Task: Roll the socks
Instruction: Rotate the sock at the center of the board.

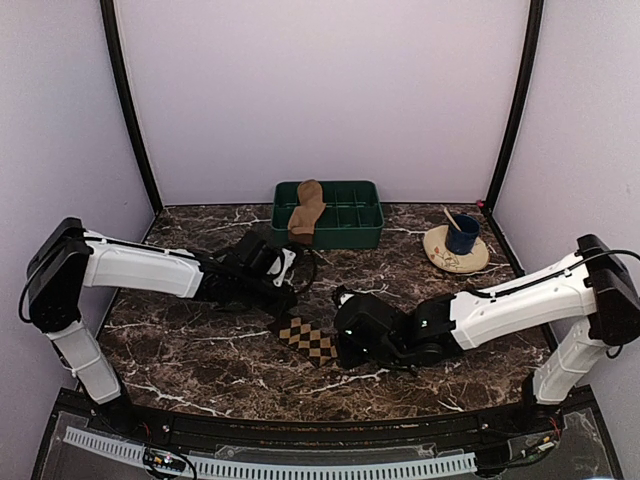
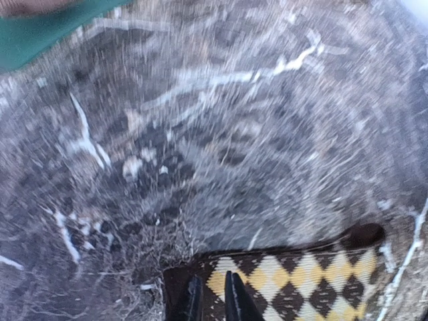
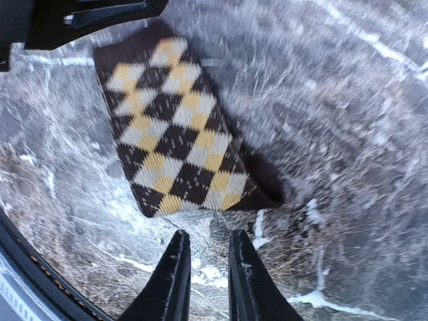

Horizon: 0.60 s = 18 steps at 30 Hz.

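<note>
The argyle sock lies flat on the marble table, mid-front. It also shows in the left wrist view and the right wrist view. My left gripper has its fingers nearly together over the sock's dark far-left end and is empty. My right gripper is slightly open and empty, with its tips just short of the sock's near end. The plain tan sock hangs over the left front rim of the green tray.
A tan plate with a blue cup and a stick in it stands at the back right. The tray's green edge shows at the top left of the left wrist view. Walls enclose the table on three sides.
</note>
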Each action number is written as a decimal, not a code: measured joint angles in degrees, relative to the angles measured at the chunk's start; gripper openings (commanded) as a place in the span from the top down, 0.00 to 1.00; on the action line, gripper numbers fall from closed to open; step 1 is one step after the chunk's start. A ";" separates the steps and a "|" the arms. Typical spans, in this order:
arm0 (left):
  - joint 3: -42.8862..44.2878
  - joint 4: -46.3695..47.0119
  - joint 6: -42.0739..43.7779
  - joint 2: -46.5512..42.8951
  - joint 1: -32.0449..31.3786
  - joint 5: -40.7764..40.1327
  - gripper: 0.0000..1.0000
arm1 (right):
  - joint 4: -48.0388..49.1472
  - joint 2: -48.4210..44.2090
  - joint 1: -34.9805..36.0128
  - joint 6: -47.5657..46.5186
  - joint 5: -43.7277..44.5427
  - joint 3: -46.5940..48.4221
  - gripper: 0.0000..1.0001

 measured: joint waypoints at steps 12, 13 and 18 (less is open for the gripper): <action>-11.96 3.48 -7.82 -16.41 -3.15 -1.25 0.55 | -1.25 1.29 -4.35 -5.20 2.12 0.85 0.72; -14.25 3.50 -9.25 -17.59 -4.42 -2.01 0.53 | -1.22 1.97 -4.92 -5.60 1.92 1.09 0.71; -19.26 3.23 -13.94 -19.82 -8.70 -5.01 0.51 | -0.74 5.31 -7.93 -7.69 0.22 2.60 0.65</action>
